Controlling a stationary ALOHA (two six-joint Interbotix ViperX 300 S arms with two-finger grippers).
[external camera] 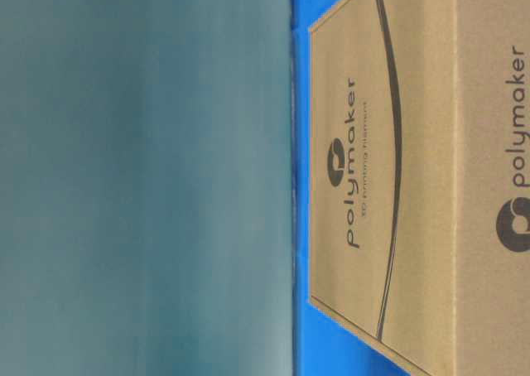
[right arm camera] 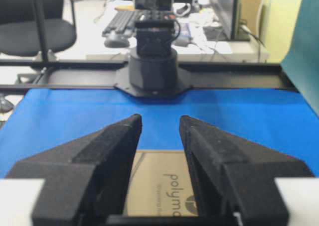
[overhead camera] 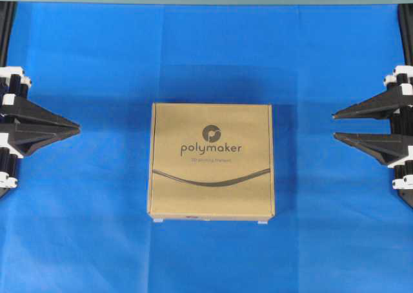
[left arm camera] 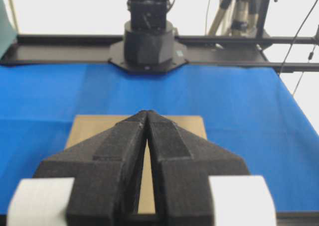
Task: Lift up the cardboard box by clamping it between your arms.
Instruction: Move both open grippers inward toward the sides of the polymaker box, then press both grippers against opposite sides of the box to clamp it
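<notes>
1. In the middle of the blue cloth point(overhead camera: 84, 241) sits the cardboard box point(overhead camera: 211, 161), lying flat with its printed face up, so the "polymaker" logo and the curved dark line read the right way round from overhead
2. The box's edges run pretty much square to the cloth, and 2 small pale tabs poke out along its near edge in the overhead view
3. The left gripper point(overhead camera: 77, 128) is parked at the left edge of the overhead view, tips pointing in toward the box but well apart from it, nothing but bare cloth between them
4. From the left wrist view its 2 black fingers point(left arm camera: 117, 151) meet at the tips with only a thin slit further back, so it's closed up and has hold of nothing
5. The right gripper point(overhead camera: 334, 125) mirrors it on the right edge, also aimed at the box and well clear of it
6. In the right wrist view point(right arm camera: 160, 121) its fingers stand a bit apart, there's a clear gap with the box showing through it, and it's got nothing in its grasp
7. The table-level view is turned sideways and mostly shows a grey-green backdrop point(external camera: 141, 177) with the box filling the right side, neither arm visible there
8. Each wrist view looks across the cloth at the opposite arm's black base point(left arm camera: 148, 44) on a dark rail
</notes>
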